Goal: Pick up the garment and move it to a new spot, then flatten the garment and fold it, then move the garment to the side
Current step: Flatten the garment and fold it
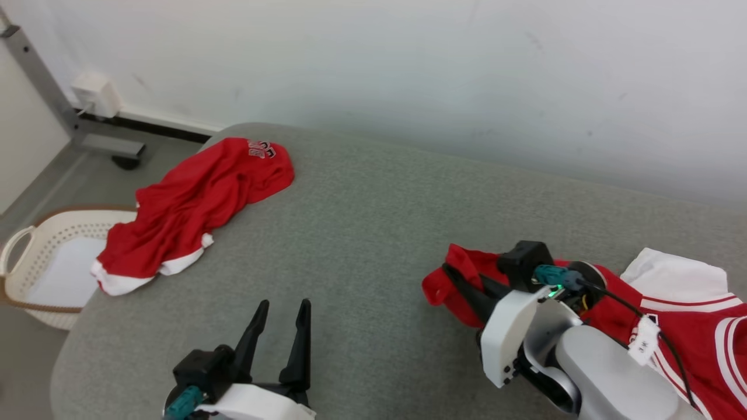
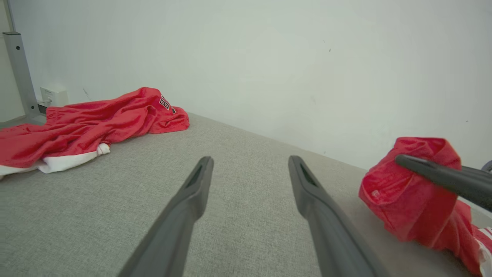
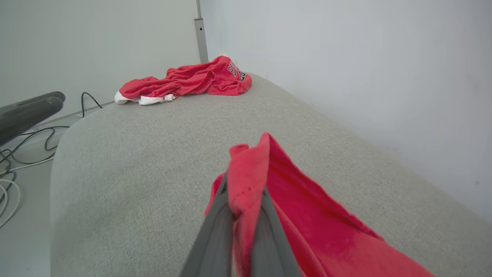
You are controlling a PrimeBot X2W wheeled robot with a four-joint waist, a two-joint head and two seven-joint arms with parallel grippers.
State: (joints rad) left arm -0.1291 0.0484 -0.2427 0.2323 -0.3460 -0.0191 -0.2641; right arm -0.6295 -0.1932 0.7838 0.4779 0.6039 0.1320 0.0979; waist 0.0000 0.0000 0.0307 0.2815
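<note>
The garment [image 1: 691, 326], red with white trim and stripes, lies crumpled at the right side of the grey padded table [image 1: 373, 221]. My right gripper [image 1: 448, 273] is shut on a bunched red fold at its left end, which is lifted slightly off the table. In the right wrist view the red garment [image 3: 307, 215] is pinched between the fingers of the right gripper [image 3: 244, 188]. The left wrist view shows the held fold of the garment [image 2: 411, 192] at the right. My left gripper [image 1: 284, 303] [image 2: 250, 159] stands open over bare table near the front edge, holding nothing.
A second red garment [image 1: 192, 204] [image 2: 77, 127] [image 3: 188, 79] with a white hem lies at the table's far left corner. A white laundry basket [image 1: 17, 245] sits on the floor left of the table. A wall runs along the back. Cables [image 3: 11, 154] lie on the floor.
</note>
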